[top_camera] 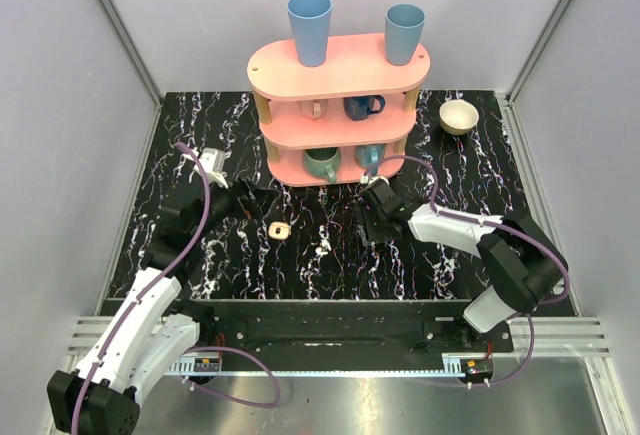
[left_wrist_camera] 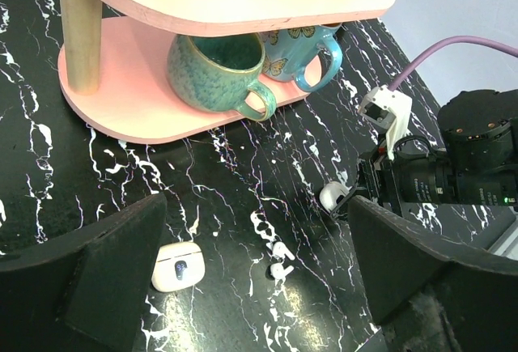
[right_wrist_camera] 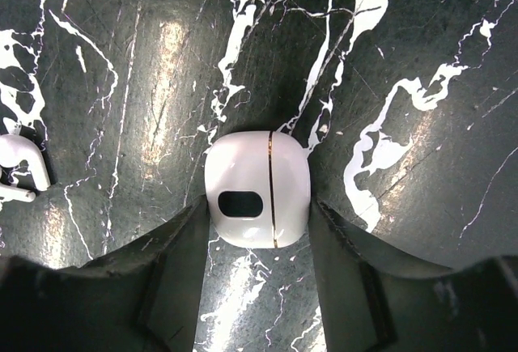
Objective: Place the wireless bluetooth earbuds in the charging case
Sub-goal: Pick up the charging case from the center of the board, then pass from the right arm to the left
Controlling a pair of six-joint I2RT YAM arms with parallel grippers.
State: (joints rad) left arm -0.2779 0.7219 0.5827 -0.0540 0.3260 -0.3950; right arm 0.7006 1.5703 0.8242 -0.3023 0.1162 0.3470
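1. Right gripper [right_wrist_camera: 257, 210]: fingers sit narrow on either side of the case [right_wrist_camera: 257, 188] and appear to press its flanks, pinning it flat on the table [top_camera: 450, 265].
2. Case: a glossy white rounded shell with a thin gold seam running across it and a dark oval recess. The seam looks closed, so no sockets are exposed.
3. Left gripper [left_wrist_camera: 257, 231]: spread wide and holding nothing, it hovers low over the table and faces the earbuds.
4. Earbuds [left_wrist_camera: 279, 260]: two tiny white pieces with short stems lie loose and close together on the table. They are between the two grippers, just beside the case but apart from it.
5. Box [left_wrist_camera: 177, 266]: a small pale rounded item with a blue mark lies left of the earbuds, near the left gripper.
6. Step in hand, as judged: securing the case, with neither earbud seated yet. The next move likely calls for opening the lid while the case is held steady. The left gripper would then need a narrow, well-centred pinch on one earbud, which could easily skid on the slick surface.
7. Shelf [top_camera: 340, 70]: pink and tiered, it stands beyond the work area, and its mugs [left_wrist_camera: 214, 73] play no part.
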